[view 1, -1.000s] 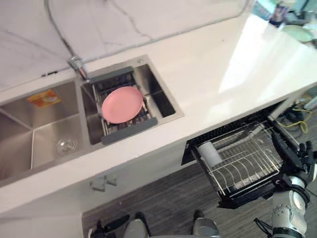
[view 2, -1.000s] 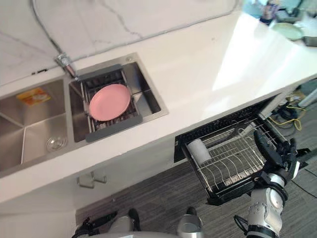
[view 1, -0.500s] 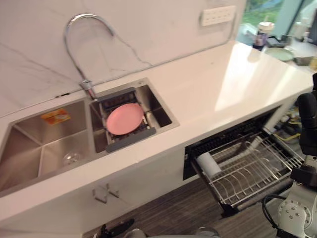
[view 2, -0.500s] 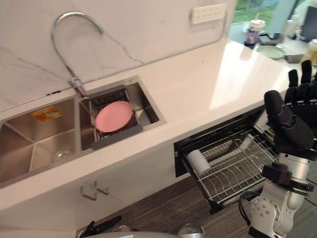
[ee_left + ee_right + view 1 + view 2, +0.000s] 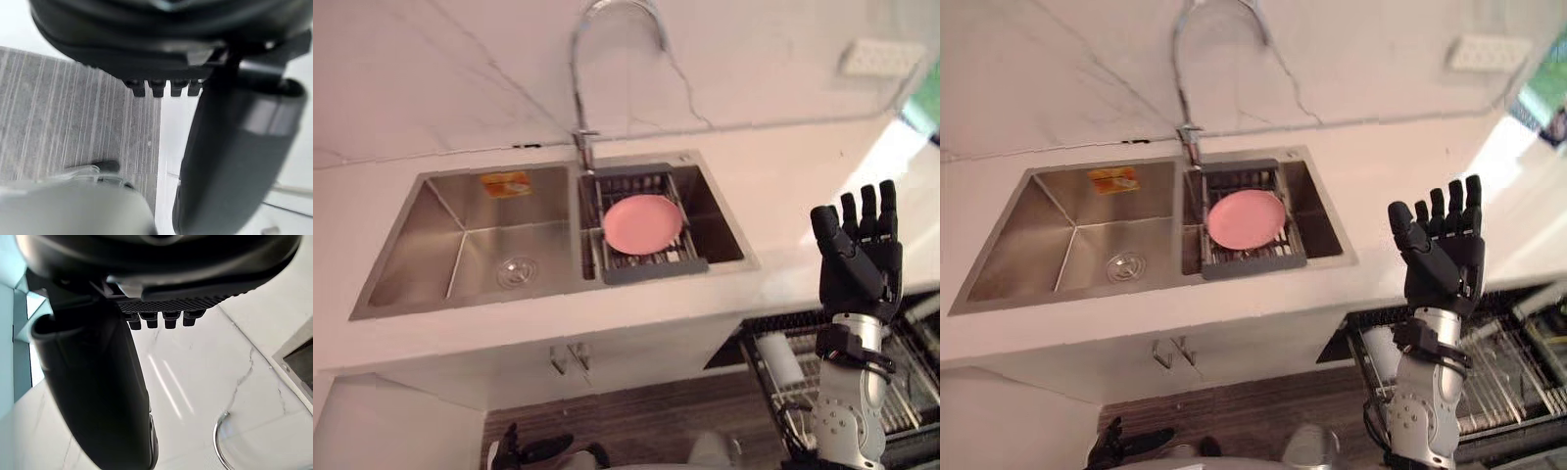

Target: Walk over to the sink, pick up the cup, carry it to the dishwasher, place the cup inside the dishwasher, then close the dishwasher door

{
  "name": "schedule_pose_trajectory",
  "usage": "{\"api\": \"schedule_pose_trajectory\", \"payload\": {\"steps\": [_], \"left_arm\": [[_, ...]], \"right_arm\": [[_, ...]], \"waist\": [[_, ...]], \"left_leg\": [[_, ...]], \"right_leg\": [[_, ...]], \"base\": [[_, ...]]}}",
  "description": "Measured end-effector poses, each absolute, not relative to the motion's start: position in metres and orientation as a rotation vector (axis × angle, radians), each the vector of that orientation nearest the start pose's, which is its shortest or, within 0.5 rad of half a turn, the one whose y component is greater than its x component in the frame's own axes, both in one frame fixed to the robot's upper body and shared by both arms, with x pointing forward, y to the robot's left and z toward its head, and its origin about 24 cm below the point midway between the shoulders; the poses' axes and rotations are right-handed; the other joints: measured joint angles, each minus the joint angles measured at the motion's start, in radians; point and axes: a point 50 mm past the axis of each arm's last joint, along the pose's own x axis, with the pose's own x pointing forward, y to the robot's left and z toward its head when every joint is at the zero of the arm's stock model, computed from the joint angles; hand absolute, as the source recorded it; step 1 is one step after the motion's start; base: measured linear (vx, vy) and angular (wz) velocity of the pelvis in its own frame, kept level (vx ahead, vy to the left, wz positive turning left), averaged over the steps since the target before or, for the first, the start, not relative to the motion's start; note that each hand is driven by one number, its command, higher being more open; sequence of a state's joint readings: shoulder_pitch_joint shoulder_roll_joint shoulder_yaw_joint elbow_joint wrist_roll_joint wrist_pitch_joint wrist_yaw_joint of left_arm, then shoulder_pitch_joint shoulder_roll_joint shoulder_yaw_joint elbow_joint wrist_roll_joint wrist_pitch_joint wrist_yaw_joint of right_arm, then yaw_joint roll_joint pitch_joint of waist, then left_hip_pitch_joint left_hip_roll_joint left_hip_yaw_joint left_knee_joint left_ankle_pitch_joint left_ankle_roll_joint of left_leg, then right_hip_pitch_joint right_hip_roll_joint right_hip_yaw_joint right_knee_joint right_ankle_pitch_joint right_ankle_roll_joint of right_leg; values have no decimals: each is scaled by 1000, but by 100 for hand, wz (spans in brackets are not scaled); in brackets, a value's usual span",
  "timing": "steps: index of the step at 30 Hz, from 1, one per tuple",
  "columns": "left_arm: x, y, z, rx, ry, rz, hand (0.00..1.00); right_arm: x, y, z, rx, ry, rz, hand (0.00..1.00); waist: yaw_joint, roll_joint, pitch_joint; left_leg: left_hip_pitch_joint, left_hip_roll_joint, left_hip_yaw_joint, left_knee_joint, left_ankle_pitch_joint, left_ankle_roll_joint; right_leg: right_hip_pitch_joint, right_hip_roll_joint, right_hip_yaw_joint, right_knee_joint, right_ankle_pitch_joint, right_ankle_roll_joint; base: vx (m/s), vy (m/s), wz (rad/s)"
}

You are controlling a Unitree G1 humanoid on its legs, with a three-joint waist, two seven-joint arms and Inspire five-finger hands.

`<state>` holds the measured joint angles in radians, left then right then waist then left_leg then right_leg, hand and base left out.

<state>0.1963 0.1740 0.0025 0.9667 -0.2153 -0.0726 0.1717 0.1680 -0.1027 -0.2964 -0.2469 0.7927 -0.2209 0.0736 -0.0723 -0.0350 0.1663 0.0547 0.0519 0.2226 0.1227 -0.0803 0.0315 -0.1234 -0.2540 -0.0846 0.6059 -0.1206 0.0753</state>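
Note:
A white cup (image 5: 783, 358) lies on its side in the pulled-out wire rack (image 5: 1508, 377) of the open dishwasher at the lower right, below the counter edge. My right hand (image 5: 857, 259) is raised upright in front of the counter, above the rack, open with straight fingers and nothing in it. In the right wrist view the same hand (image 5: 93, 382) points at the marble wall. My left hand (image 5: 234, 161) hangs open and empty over the grey floor.
A steel double sink (image 5: 421, 245) is set in the white counter (image 5: 783, 186). A pink plate (image 5: 642, 221) rests on a grey drain rack (image 5: 651, 266) in the right basin, below the arched tap (image 5: 582, 98). A cabinet with handles (image 5: 570, 357) is underneath.
The camera has swung left and up, so the sink now sits mid-view and the dishwasher at the lower right. My right hand has risen from beside the rack to above counter height.

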Motion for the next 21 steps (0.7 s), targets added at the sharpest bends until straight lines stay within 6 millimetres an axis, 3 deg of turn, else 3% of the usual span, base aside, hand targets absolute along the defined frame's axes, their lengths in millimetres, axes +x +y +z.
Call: {"api": "schedule_pose_trajectory", "payload": {"steps": [2,3,12,16,21], "left_arm": [[66,230,-156,42,1093,374,100],[71,242,-152,-1,1082,411,100],[71,240,-153,-68,1104,417,100],[67,239,-156,-150,1146,445,100],[58,237,-159,-221,1192,465,100]], "right_arm": [[201,-250,93,569,-461,-229,100],[209,-249,104,548,-495,-163,100],[210,-247,104,552,-487,-154,100],[216,-240,103,549,-443,-122,100],[230,-244,91,231,-252,-152,100]], "waist": [[3,-6,-3],[28,-65,34],[30,-64,35],[53,-65,34],[77,-64,-1]], "left_leg": [[13,1,-20,-4,-3,-9],[25,13,7,99,-129,-52],[1,10,-29,127,-133,-49],[2,12,-50,128,-133,-49],[-10,15,-70,103,-118,-60]], "right_leg": [[-28,44,-1,-104,-2,3],[77,106,-25,-484,177,-2],[90,97,-57,-489,177,-2],[130,98,-84,-542,189,12],[170,112,-119,-654,241,24]], "base": [[145,11,34],[66,-1,10],[-7,1,11],[-25,-15,19],[34,-38,14]]}}
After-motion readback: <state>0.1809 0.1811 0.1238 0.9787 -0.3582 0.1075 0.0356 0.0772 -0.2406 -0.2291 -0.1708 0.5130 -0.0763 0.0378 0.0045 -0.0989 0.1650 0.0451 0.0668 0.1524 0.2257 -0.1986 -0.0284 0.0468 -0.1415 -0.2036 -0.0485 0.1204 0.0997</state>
